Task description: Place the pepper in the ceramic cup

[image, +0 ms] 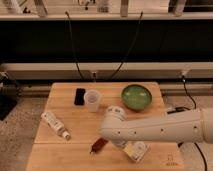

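Bottle (pixel 55 125) comes first, a white one lying on its side on the wooden table (pixel 65 155), well off to the left of the gripper (pixel 114 142) and a little farther back. A flat black object (pixel 79 96), perhaps a phone, sits behind and left of the gripper. The ceramic cup (pixel 93 100) stands upright just beside it, also behind the gripper and slightly left. The pepper (pixel 98 145) lies on the wood right against the gripper's left side, near the table's front. Its long axis runs on a slant, with the thin dark end pointing down-left, away from the gripper, and the thicker end reaching up-right toward it. The gripper itself sits low over the table at the end of the white arm (pixel 160 131), which sweeps in from the right and hides most of it. Whether it is spread, closed or already pinching the pepper cannot be told. A pale packet (pixel 136 151) lies just right of the gripper, and the green bowl (pixel 137 96) stands behind and right. I judge the coming move depends on the pepper lying just left of the gripper, with the cup straight back from the pepper.
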